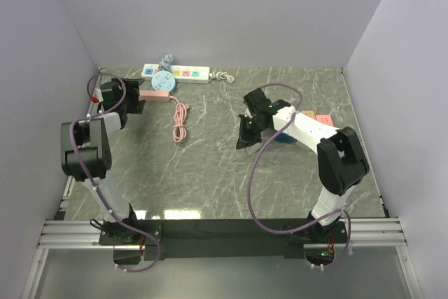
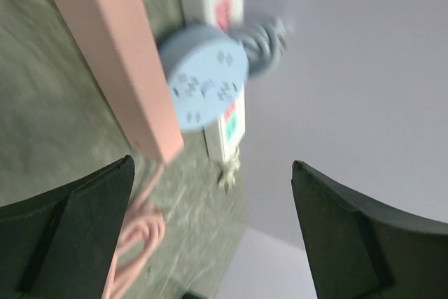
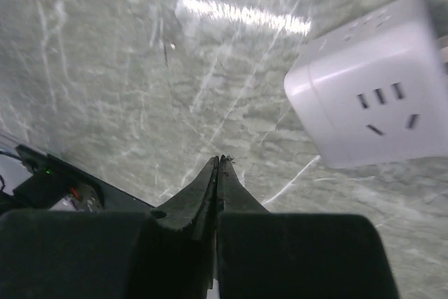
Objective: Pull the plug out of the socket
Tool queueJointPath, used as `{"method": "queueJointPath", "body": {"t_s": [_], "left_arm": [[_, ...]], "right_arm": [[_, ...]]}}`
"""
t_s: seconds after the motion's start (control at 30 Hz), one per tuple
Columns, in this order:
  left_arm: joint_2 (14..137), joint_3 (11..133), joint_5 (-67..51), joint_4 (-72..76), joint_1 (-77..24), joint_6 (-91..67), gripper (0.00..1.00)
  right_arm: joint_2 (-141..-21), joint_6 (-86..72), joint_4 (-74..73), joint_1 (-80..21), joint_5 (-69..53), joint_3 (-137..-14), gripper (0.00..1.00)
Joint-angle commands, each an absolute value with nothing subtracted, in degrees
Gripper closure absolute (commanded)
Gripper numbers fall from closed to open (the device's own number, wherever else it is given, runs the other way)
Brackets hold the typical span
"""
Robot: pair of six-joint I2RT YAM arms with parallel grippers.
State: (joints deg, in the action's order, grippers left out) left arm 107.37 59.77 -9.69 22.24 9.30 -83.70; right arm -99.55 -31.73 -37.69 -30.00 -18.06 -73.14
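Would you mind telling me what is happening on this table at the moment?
The task is pulling a plug off a socket. The left gripper hangs open and empty beside a pink strip, facing a round blue adapter on the white strip. The right gripper is shut on nothing near a white cube socket.

One each: white strip, pink strip, blue adapter, cube socket
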Motion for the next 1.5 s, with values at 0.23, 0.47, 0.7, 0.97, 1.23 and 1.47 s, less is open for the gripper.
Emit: {"method": "queueJointPath", "body": {"t_s": [0.23,0.47,0.7,0.97,1.23,1.47], "left_arm": [[89.4,46.8,-22.9,17.8,8.0,-67.9,0.01],[84.4,46.1,-29.4,12.3,6.7,-58.3,0.01],[82.3,47.8,-32.9,6.7,4.9,-51.1,0.01],[76.7,52.9,-33.6,-1.7,3.7,-41.9,0.01],[68.8,57.5,-31.9,-7.7,3.7,-34.2,0.01],[62.0,55.5,-33.8,-6.1,3.6,-31.2,0.01]], "right_arm": [[-107.0,-40.8,-35.9,-29.5,-3.9,-75.2,1.0],[-107.4,-40.8,-36.7,-22.6,3.6,-75.1,1.0],[-106.6,-35.5,-33.5,-16.4,-1.4,-76.7,1.0],[-86.0,-32.3,-25.6,-16.7,-7.4,-67.3,0.62],[-61.9,-29.4,-23.7,-17.1,-1.9,-59.9,0.12],[-45.0,-28.6,-27.2,-17.1,3.5,-55.7,0.05]]}}
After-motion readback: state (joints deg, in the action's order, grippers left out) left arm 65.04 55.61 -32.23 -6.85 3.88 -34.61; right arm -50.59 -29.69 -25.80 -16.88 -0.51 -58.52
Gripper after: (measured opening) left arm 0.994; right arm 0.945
